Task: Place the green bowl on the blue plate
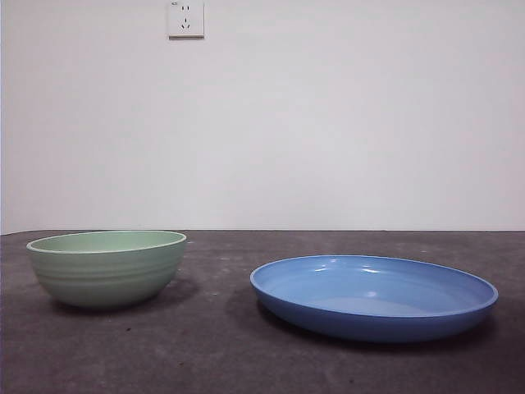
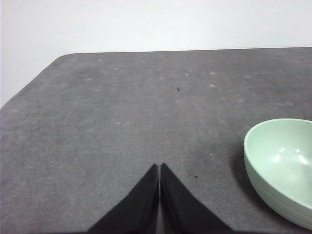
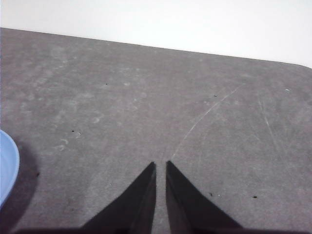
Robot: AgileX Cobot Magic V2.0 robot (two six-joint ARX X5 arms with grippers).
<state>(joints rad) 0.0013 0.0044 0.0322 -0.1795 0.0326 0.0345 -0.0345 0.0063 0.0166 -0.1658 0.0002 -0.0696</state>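
- Above bare tabletop, the left gripper [image 2: 159, 168] hangs with its two black jaws pressed together, tips meeting, holding nothing.
- Just off to one side of it in the left wrist view sits the green bowl [image 2: 285, 168], upright on the table [image 2: 122, 122], apart from the jaws.
- Likewise over bare table, the right gripper [image 3: 161, 165] has its jaws nearly together with only a thin slit between the tips, and it grips nothing.
- At the edge of the right wrist view, a sliver of the blue plate [image 3: 7, 170] shows, apart from that gripper.
- From the front, the bowl [image 1: 107, 267] stands to the left of the plate [image 1: 373, 295], the two well apart, both flat on the dark grey table [image 1: 213, 345]; neither arm shows in this view.
- Behind the bowl, high on the white wall [image 1: 328, 123], is a white socket [image 1: 186, 18]; a small mark in its corner is too tiny to read.
- No readable writing shows on the bowl or plate.
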